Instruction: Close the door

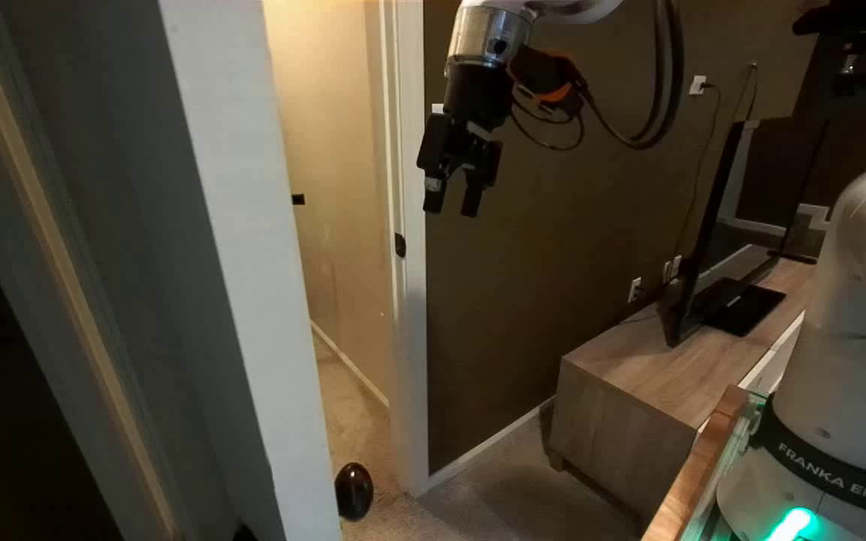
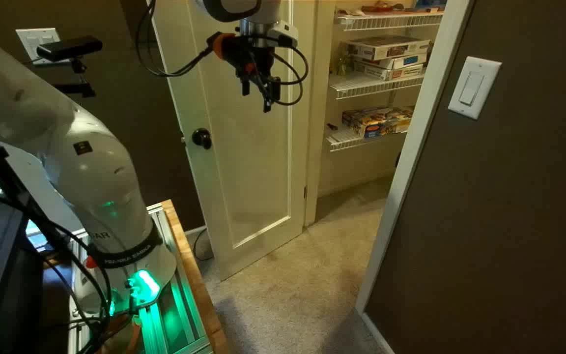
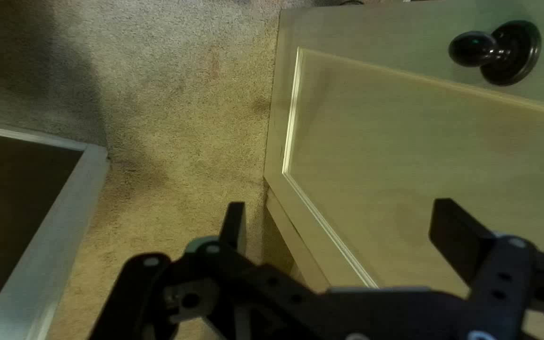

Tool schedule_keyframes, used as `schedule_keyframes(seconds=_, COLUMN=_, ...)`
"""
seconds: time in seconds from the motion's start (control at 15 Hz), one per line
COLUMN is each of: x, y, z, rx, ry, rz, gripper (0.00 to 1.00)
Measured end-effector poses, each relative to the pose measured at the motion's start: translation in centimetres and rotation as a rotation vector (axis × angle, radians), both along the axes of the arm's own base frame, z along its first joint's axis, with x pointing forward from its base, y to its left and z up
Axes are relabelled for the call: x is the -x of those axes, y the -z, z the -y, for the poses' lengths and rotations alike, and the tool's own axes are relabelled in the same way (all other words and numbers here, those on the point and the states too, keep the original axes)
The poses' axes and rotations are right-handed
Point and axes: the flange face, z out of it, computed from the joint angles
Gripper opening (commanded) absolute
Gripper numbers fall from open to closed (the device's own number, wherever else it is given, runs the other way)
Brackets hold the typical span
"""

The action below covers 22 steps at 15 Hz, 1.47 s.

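Note:
The door [image 2: 248,167] is a tall white slab with a recessed panel and a round black knob [image 2: 202,138]. It stands open, swung out from the closet doorway toward the robot's base. In an exterior view the door [image 1: 241,225] shows edge-on at the left, its knob [image 1: 354,492] low down. In the wrist view the door [image 3: 409,156] fills the right side, its knob [image 3: 494,52] at top right. My gripper [image 1: 452,203] is open and empty, pointing down in front of the door's panel face, higher than the knob [image 2: 256,98]. I see no contact with the door.
The doorway frame [image 2: 401,187] opens onto wire shelves [image 2: 371,86] with boxes. A brown wall [image 2: 523,196] with a light switch [image 2: 474,88] stands beside it. A wooden cabinet [image 1: 628,391] carries a television [image 1: 704,248]. Carpet [image 2: 293,285] covers the floor.

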Motion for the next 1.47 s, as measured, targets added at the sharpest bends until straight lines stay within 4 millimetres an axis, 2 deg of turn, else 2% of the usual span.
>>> schedule_keyframes(seconds=0.53, x=0.0, y=0.0, z=-0.2, rx=0.011, ry=-0.013, rz=0.008, gripper=1.00)
schedule_keyframes(seconds=0.67, x=0.6, y=0.0, z=-1.6, rx=0.060, ry=-0.099, rz=0.029, gripper=1.00)
schedule_keyframes(seconds=0.93, x=4.4, y=1.2, z=-6.5, rx=0.127, ry=-0.306, rz=0.045, gripper=1.00)
schedule_keyframes(seconds=1.2, x=9.3, y=3.8, z=-10.9, rx=0.230, ry=-0.500, rz=0.047, gripper=1.00)
schedule_keyframes(seconds=1.33, x=10.7, y=4.7, z=-11.8, rx=0.257, ry=-0.550, rz=0.049, gripper=1.00)
schedule_keyframes(seconds=1.47, x=10.9, y=4.7, z=-11.8, rx=0.260, ry=-0.562, rz=0.053, gripper=1.00)
